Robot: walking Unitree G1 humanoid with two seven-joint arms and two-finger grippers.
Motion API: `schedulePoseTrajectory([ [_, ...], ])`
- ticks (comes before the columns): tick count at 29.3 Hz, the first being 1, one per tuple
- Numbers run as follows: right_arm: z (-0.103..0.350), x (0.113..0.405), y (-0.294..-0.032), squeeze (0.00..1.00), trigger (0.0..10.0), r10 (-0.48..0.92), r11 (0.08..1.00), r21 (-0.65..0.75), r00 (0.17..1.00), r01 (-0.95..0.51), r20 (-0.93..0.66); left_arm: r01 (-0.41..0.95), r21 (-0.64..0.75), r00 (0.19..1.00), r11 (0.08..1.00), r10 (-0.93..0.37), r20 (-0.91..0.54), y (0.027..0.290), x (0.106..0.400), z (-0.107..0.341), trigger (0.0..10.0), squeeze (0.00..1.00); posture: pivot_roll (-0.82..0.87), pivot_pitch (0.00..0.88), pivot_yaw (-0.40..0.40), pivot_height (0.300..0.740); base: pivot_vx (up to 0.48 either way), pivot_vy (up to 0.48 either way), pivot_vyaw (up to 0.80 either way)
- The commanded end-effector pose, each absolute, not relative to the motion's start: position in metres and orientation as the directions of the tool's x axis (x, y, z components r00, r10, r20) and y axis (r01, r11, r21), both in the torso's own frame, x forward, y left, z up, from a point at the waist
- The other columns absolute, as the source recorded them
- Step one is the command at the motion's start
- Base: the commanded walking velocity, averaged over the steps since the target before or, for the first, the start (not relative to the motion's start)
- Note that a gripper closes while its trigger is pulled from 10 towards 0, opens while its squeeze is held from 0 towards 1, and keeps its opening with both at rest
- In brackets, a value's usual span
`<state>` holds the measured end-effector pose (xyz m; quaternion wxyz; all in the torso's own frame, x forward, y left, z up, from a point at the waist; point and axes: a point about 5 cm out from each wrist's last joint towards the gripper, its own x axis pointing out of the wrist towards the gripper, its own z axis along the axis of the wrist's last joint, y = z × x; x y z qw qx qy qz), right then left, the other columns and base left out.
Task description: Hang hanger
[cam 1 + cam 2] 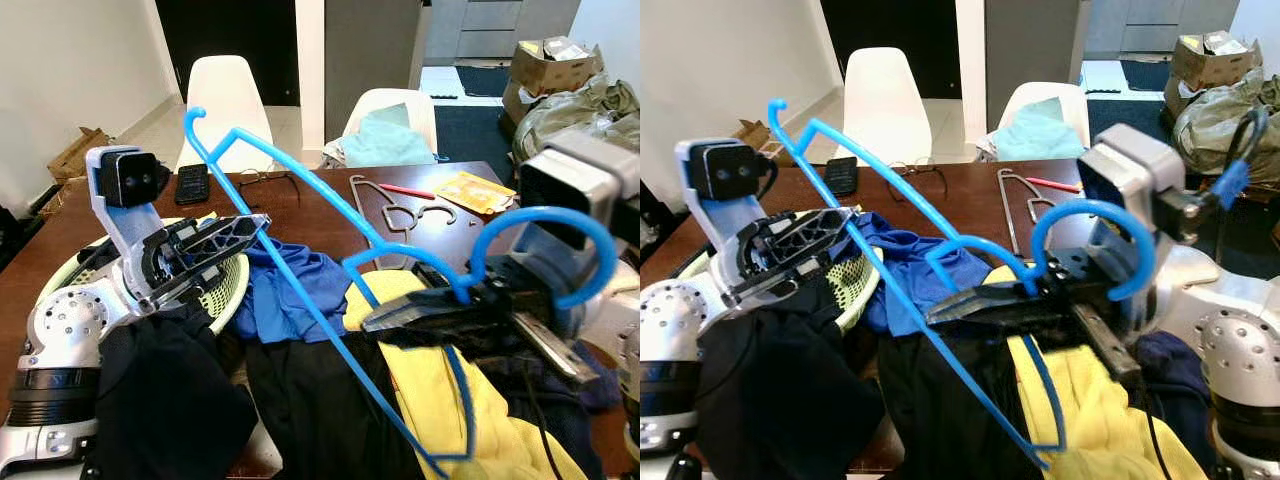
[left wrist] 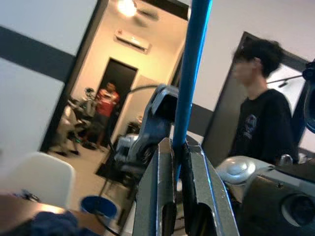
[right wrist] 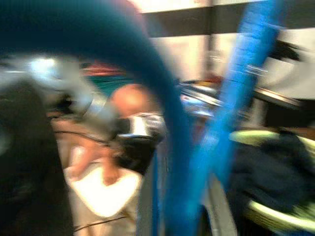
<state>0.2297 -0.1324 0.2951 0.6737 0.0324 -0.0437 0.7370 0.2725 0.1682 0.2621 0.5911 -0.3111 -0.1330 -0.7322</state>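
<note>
Both grippers, left gripper [image 1: 262,222] and right gripper [image 1: 375,320], pinch closed on thin blue plastic hanger [image 1: 300,290]; opposing pulls risk bending or snagging it on heaped clothes [image 1: 300,400].

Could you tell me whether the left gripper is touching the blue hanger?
Touching: the left wrist view shows the left gripper with its fingers closed on the blue hanger.

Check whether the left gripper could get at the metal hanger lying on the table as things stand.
Probably not yet: the left gripper is shut on the blue hanger, as is the right gripper, and the metal hanger lies apart, past the blue shirt.
</note>
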Motion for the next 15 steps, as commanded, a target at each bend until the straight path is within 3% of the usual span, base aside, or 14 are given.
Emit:
schedulePoseTrajectory([
  [1,0.294,0.234,-0.128,0.13,10.0,0.994,-0.052,-0.036,-0.055,-0.998,0.091,0.944,-0.168,-0.138,-0.285,-0.801,0.582,0.164,0.268,0.263,0.0,0.0,-0.1,0.0,0.064,0.74,0.0,0.0,0.0],
  [2,0.292,0.241,-0.13,1.0,10.0,0.996,0.001,-0.038,-0.002,-0.999,0.085,0.949,-0.165,-0.125,-0.269,-0.801,0.585,0.167,0.267,0.263,0.0,0.0,-0.1,0.0,0.062,0.74,0.0,0.0,0.0],
  [6,0.289,0.246,-0.133,1.0,10.0,0.996,0.045,-0.032,0.042,-0.998,0.077,0.953,-0.162,-0.114,-0.256,-0.8,0.589,0.17,0.265,0.262,0.0,0.0,-0.09,0.0,0.058,0.74,0.0,0.0,0.0],
  [8,0.278,0.257,-0.15,1.0,10.0,0.987,0.156,-0.024,0.156,-0.987,0.025,0.962,-0.158,-0.088,-0.222,-0.802,0.591,0.176,0.262,0.261,0.0,0.0,-0.08,0.0,0.047,0.74,0.0,0.0,0.0],
  [9,0.278,0.257,-0.15,1.0,10.0,0.987,0.156,-0.024,0.156,-0.987,0.025,0.962,-0.158,-0.088,-0.222,-0.802,0.591,0.176,0.262,0.261,0.0,0.0,-0.08,0.0,0.047,0.74,0.0,0.0,0.0],
  [10,0.273,0.262,-0.162,1.0,10.0,0.975,0.223,-0.023,0.223,-0.975,0.004,0.966,-0.155,-0.077,-0.207,-0.803,0.59,0.18,0.261,0.261,0.0,0.0,-0.08,0.0,0.047,0.74,0.0,0.0,0.0],
  [12,0.271,0.265,-0.17,1.0,10.0,0.964,0.267,-0.024,0.267,-0.963,-0.006,0.969,-0.152,-0.07,-0.196,-0.805,0.589,0.182,0.26,0.261,0.0,0.0,-0.08,0.0,0.047,0.74,0.0,0.0,0.0],
  [13,0.269,0.264,-0.177,0.08,10.0,0.956,0.292,-0.022,0.293,-0.956,-0.016,0.971,-0.149,-0.064,-0.186,-0.805,0.589,0.185,0.259,0.262,0.0,0.0,-0.08,0.0,0.042,0.74,0.0,0.0,0.0],
  [14,0.269,0.264,-0.177,0.08,10.0,0.956,0.292,-0.022,0.293,-0.956,-0.016,0.971,-0.149,-0.064,-0.186,-0.805,0.589,0.185,0.259,0.262,0.0,0.0,-0.08,0.0,0.042,0.74,0.0,0.0,0.0],
  [15,0.268,0.264,-0.181,0.0,10.0,0.951,0.307,-0.017,0.307,-0.952,-0.027,0.973,-0.146,-0.059,-0.178,-0.806,0.589,0.186,0.259,0.263,0.0,0.0,-0.09,0.0,0.043,0.74,0.0,0.0,0.0],
])
